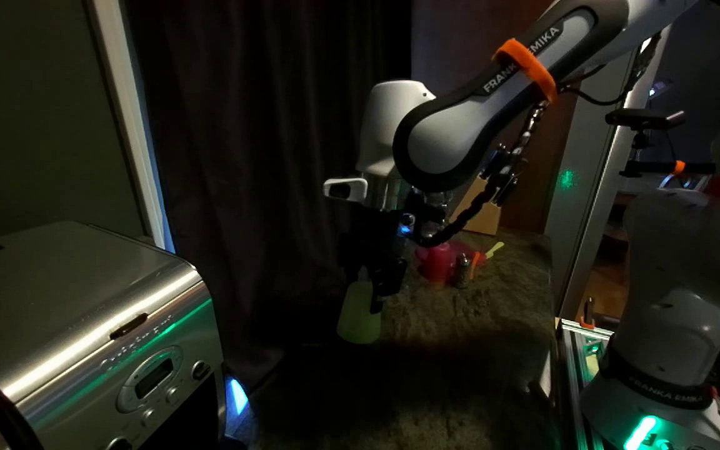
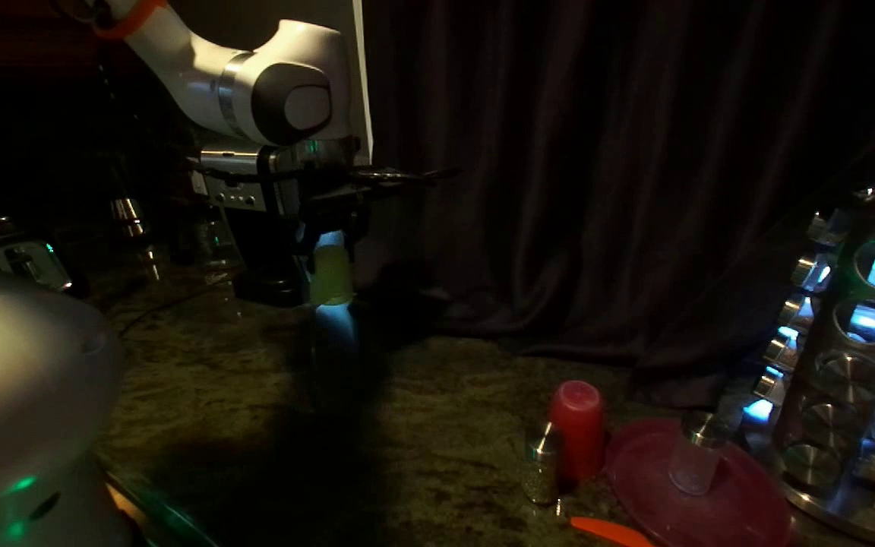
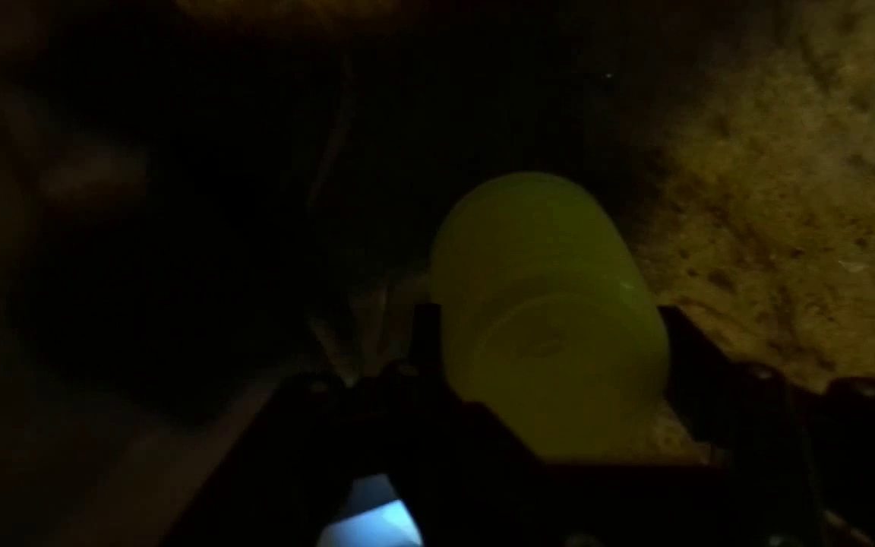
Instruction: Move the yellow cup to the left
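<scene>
The yellow cup, pale yellow-green and plain, is upside down with its wider mouth facing down. It shows in both exterior views (image 1: 360, 317) (image 2: 332, 279) and its base faces the camera in the wrist view (image 3: 551, 327). My gripper (image 1: 366, 290) is shut on it, with one dark finger on each side touching the cup; the gripper also shows in the wrist view (image 3: 548, 310) and in an exterior view (image 2: 331, 247). The cup appears held above the dark stone counter (image 2: 453, 403). The fingers are very dark, so their details are hard to see.
A red cup (image 2: 579, 433), a shaker (image 2: 541, 465), a pink plate (image 2: 734, 509) bearing a clear shaker (image 2: 696, 456), and an orange utensil (image 2: 608, 530) stand together. A spice rack (image 2: 825, 395) is beside them. A metal machine (image 1: 97, 306) and a dark curtain (image 1: 260, 187) border the counter.
</scene>
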Action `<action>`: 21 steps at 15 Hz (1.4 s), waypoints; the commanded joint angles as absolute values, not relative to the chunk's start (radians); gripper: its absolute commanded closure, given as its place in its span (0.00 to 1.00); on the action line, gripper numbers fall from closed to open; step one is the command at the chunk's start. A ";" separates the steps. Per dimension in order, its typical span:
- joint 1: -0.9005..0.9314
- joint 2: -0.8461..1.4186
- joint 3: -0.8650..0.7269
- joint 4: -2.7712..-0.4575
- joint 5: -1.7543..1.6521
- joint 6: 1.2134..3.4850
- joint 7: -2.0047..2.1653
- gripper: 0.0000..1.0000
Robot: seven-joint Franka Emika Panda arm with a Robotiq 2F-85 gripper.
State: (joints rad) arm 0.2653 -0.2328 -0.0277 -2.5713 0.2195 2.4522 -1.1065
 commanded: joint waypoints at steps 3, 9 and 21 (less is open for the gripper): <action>0.278 -0.234 -0.001 -2.550 0.320 2.385 -1.209 0.31; 0.306 -0.164 0.034 -2.506 0.343 2.252 -1.226 0.56; 0.337 0.164 0.287 -2.228 0.311 2.069 -1.214 0.56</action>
State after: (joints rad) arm 0.3586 0.0892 0.2596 -2.3040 0.3558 2.1033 -1.2288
